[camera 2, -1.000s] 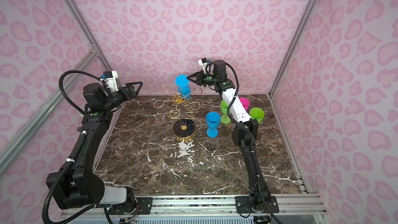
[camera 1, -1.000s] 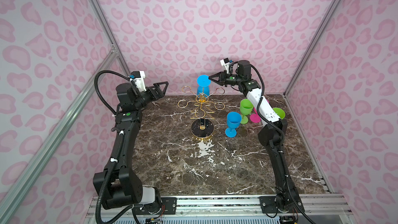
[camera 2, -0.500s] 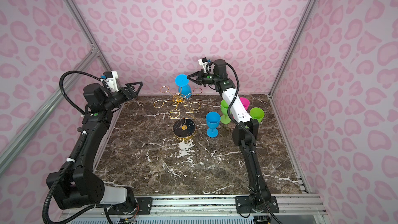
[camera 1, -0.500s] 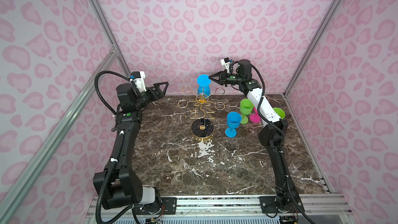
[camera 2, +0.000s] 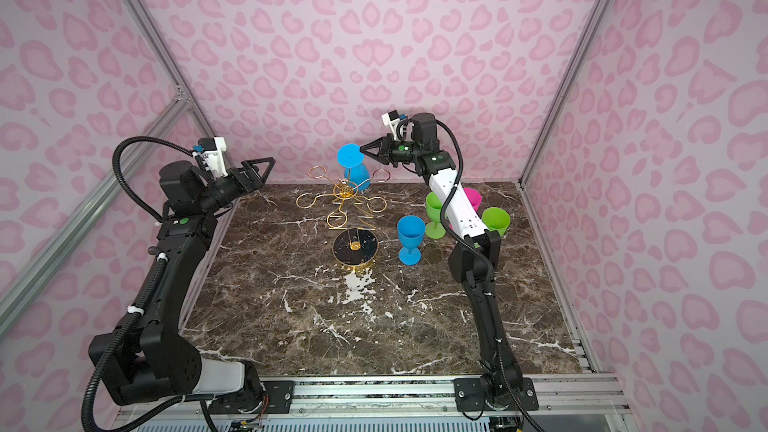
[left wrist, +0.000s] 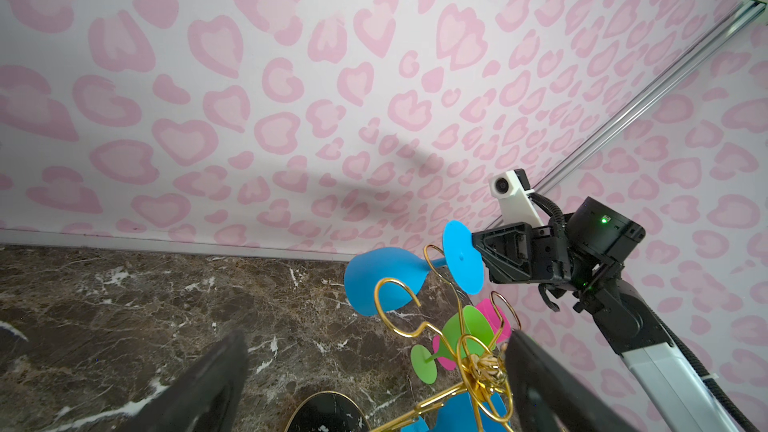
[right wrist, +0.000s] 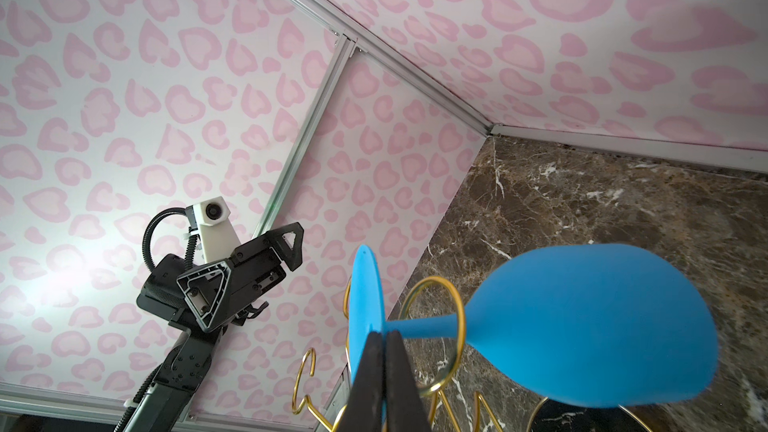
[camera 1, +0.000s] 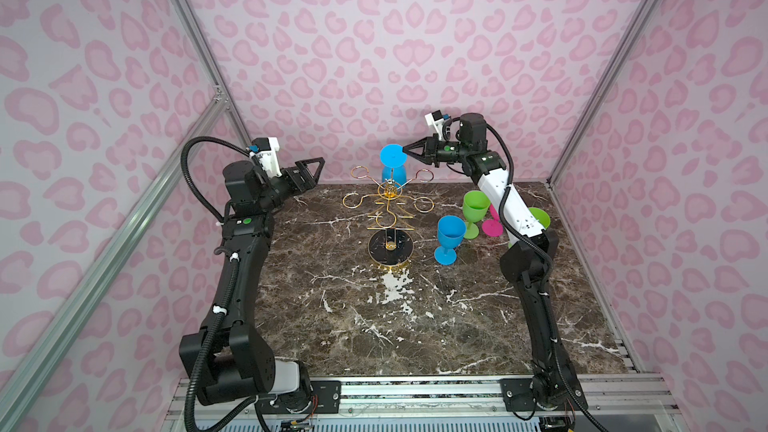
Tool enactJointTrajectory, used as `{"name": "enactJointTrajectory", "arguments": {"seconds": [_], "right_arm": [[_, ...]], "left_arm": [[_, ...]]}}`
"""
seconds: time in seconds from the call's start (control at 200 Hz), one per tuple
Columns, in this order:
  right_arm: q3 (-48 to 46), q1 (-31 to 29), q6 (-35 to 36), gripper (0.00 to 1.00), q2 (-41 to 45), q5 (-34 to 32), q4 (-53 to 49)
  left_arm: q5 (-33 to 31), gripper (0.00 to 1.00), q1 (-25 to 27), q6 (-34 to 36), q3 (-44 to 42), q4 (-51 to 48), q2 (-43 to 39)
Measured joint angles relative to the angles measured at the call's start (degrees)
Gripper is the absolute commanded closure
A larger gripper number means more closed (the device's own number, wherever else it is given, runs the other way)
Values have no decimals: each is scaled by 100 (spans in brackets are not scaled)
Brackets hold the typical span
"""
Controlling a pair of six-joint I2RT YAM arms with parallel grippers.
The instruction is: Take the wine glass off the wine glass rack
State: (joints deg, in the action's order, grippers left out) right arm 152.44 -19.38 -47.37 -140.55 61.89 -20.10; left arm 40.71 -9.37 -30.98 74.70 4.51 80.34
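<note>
Right gripper [right wrist: 384, 338]: jaws pinched shut on the foot disc of the glass [right wrist: 590, 326]. Glass: blue, inverted, stem threaded through the rear loop of the rack [camera 1: 388, 201]. Probably light, stiff, slick plastic. The thin foot may pivot in the pinch, so the stem looks surer. Left gripper [camera 1: 312, 168]: wide open, empty, left of rack.

A robot lab cell: pink-patterned walls [camera 1: 415, 35] on aluminium profiles [camera 1: 192, 35] enclose a marble-look table [camera 1: 374, 326], with the arms' mounting rail [camera 1: 415, 392] at 6 o'clock.
</note>
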Motion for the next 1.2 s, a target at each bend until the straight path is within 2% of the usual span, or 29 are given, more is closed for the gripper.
{"name": "enactJointTrajectory", "arguments": {"seconds": [0.39,1.2], "right_arm": [[-487,-39,339,100,361,-44,-343],[-1093,162,551,100,835,-190,-334]], "left_arm": [[0,2,-31,-42,-24,26,-13],[0,2,-66,-61,-72,31,-118]]}}
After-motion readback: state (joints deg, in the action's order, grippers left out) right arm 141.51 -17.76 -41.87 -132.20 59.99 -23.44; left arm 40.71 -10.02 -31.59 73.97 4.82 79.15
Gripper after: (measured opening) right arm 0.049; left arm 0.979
